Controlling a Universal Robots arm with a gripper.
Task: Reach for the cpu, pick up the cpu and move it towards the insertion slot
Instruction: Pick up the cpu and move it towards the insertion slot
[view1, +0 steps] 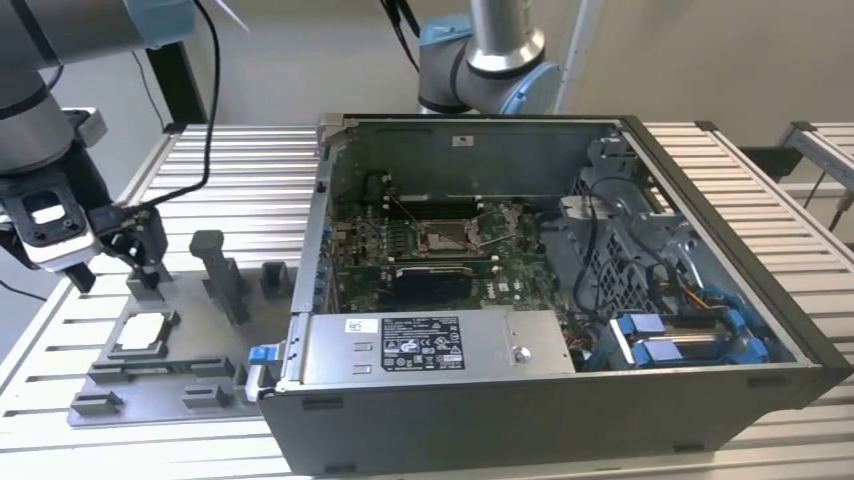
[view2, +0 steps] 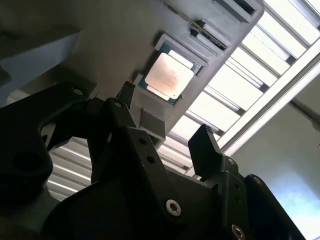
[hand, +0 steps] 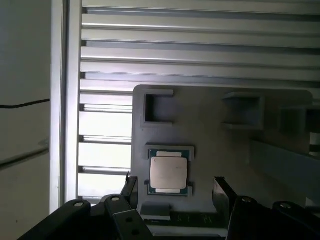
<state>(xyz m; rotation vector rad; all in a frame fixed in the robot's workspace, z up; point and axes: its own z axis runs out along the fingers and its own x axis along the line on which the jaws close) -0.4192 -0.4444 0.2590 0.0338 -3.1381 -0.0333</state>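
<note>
We are judging this to be the reach step. The gripper (view1: 118, 270) is hanging over the tray (view1: 200, 372) at the exterior view's left, outside the open case (view1: 561, 400), and it is carrying nothing. Its fingers (hand: 131, 184) are standing spread apart with nothing between them, as we are seeing in both wrist views. The cpu (hand: 169, 172) is lying flat in its square pocket of the tray, pale face up. It is sitting below the gripper, roughly between the lines of the two fingers, and we are seeing no contact with it. The insertion slot (view1: 447, 235) is sitting well apart, on the board inside the case, with its metal frame and wire lever showing.

We are judging that a grasp from here is calling for a straight drop with the fingers kept wide. Each finger is needing to land outside an opposite edge of the cpu, clear of the pocket walls. The cpu is thin and seated low, so we are expecting little edge to pinch.
</note>
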